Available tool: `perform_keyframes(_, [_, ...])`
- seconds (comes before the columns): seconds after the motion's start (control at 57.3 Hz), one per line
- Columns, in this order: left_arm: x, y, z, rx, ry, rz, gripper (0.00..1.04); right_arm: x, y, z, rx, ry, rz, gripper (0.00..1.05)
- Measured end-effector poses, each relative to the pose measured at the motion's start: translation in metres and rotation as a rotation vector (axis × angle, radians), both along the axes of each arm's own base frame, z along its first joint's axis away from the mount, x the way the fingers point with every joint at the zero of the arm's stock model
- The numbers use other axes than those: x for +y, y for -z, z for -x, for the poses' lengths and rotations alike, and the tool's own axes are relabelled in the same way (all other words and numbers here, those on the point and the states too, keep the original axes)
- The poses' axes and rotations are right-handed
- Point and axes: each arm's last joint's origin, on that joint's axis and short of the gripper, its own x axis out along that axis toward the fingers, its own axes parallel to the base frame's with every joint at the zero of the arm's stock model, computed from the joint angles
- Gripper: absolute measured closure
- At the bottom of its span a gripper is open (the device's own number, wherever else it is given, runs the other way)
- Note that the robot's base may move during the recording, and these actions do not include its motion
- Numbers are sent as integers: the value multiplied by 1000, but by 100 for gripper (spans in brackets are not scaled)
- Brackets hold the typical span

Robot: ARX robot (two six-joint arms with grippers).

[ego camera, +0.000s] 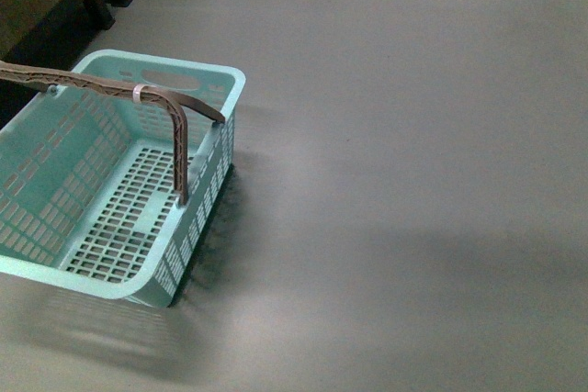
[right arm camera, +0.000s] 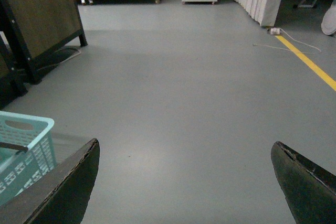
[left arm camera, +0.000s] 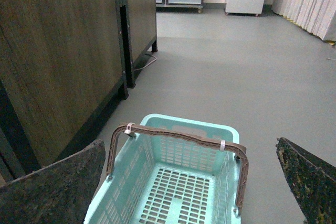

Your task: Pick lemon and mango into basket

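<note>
Front view: teal basket [ego camera: 234,80] sits on the grey floor [ego camera: 413,181], to the robot's left; its brown handle [ego camera: 179,149] stands raised across the opening; only slotted bottom shows inside, no fruit; neither arm in frame; lemon and mango nowhere in this picture.

Left wrist view: left pincer [left arm camera: 189,143] spread wide, nothing between its dark fingers [left arm camera: 52,187]; the basket lies straight ahead of it and below, long axis running away from the camera, handle crossing between the two fingers; dark wood cabinet [left arm camera: 58,51] stands beyond on one side; no lemon, no mango.

Right wrist view: right pincer [right arm camera: 185,142] also wide and holding nothing; only a corner of the basket [right arm camera: 31,124] at the edge, bare floor ahead; no fruit here either.

Judgement: picking not yet begun; the left arm is the nearer to the basket – the right well off to its side; which way the fruit lies from either pincer cannot be told, so the search comes first.
</note>
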Motion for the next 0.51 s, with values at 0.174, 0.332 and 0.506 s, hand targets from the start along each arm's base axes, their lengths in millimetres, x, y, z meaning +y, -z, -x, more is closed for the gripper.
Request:
perform_keyframes(0.174, [0, 0, 0, 0, 0, 0, 7, 0, 0, 0, 0, 0, 0, 9])
perform_keyframes(0.332, [0, 0, 0, 0, 0, 0, 7, 0, 0, 0, 0, 0, 0, 9])
perform_keyframes(0.506, [0, 0, 0, 0, 0, 0, 7, 0, 0, 0, 0, 0, 0, 9])
